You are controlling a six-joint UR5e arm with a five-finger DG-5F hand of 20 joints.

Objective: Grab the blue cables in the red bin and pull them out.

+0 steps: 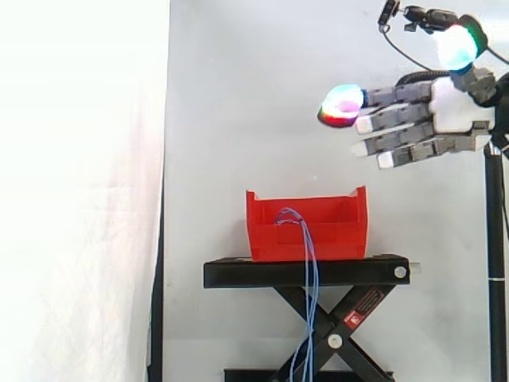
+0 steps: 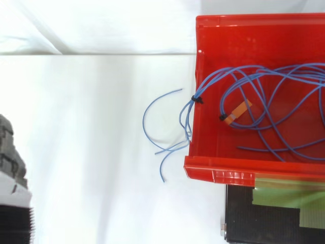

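Your hand (image 1: 453, 107) held high, fingers straight and relaxed, grasping nothing, red bin (image 1: 338, 235) well below it and out beyond its fingertips (image 1: 365, 125), blue cables (image 2: 274, 101) looped inside that bin, several strands draped over its wall, hanging past the black stand (image 1: 254, 274) underneath.

The load is being carried by a black stand (image 1: 306, 272) with a flat top plate, which is being held up by crossed scissor legs (image 1: 334, 334) beneath it. A single red bin (image 1: 334, 231) is being borne directly on the plate, upright, with its base flat against the surface. In the side view the bin is being seated about the middle, with a bare strip of plate being left at either end. A white knob (image 1: 400, 273) is being shown at the plate's right end. From above, a pale green patch (image 2: 287, 195) is being seen on the stand's top, just beside the bin's wall.
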